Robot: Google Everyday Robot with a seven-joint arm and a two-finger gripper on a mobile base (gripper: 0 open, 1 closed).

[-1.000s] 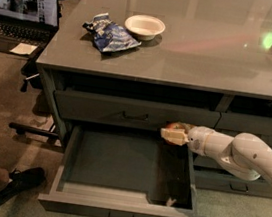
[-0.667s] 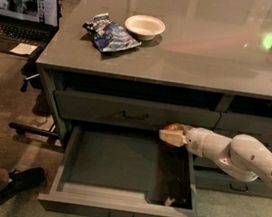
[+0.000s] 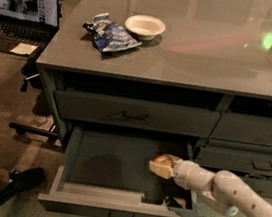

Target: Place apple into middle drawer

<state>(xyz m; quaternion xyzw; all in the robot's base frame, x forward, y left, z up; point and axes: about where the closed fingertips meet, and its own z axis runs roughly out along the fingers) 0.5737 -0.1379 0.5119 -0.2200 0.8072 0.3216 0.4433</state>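
Grey and glossy, the table [image 3: 209, 55] carries a white bowl [image 3: 144, 26] and a crumpled blue snack bag [image 3: 110, 35] toward its left side, and an open laptop [image 3: 23, 6] sits off to the far left. Below the tabletop, the middle drawer [image 3: 103, 164] stands pulled out toward the near side. The gripper [image 3: 160, 168] reaches in from the right and hovers over the drawer's right part, closed around the apple [image 3: 163, 161], which hangs above the drawer floor and is not yet set down. By my judgement the carry is nearly done; lowering, letting go and withdrawing the arm remain.
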